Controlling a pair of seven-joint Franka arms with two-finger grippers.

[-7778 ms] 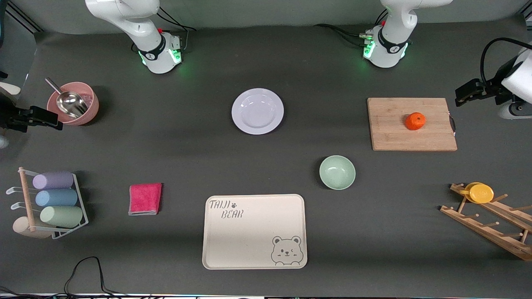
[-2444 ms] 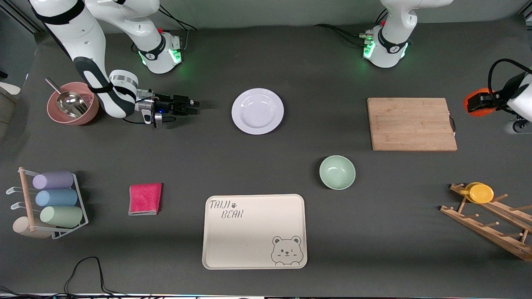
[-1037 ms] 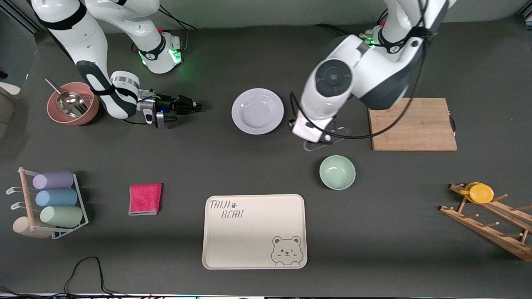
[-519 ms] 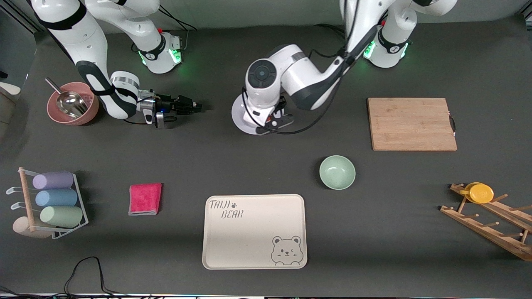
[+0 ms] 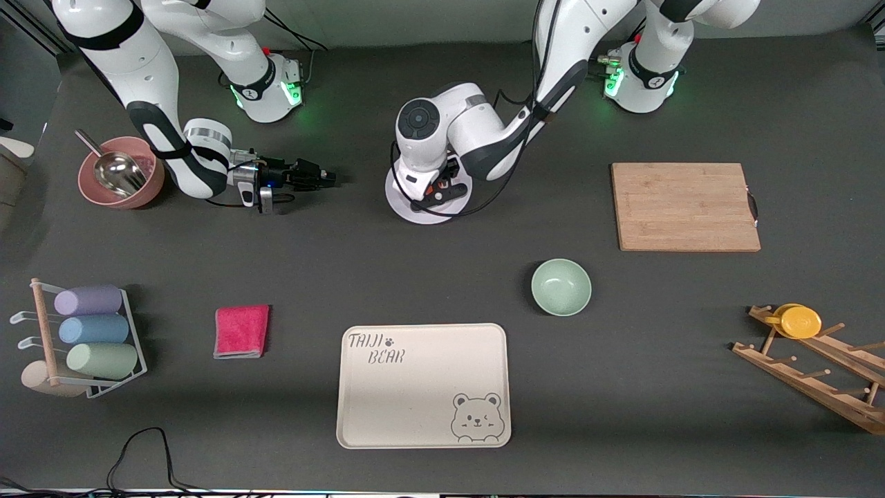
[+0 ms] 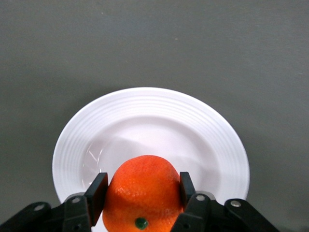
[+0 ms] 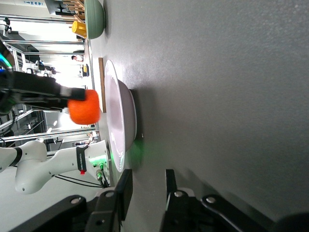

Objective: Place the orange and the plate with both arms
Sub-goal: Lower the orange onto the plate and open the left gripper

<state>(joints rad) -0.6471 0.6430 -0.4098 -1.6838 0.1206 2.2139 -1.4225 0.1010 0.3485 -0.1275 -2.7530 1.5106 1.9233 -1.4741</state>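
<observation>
We see a glossy, smooth white plate (image 6: 150, 125) on a matt dark grey surface (image 5: 442, 277), a dimpled-skinned orange (image 6: 141, 193), a pale wood cutting board (image 5: 684, 206), a shiny metal scoop (image 5: 114, 170), and a fuzzy pink cloth (image 5: 241, 330).

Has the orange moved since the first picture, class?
Yes. It has left the cutting board and now hangs in the left gripper over the plate, toward the right arm's end of the table from the board.
</observation>
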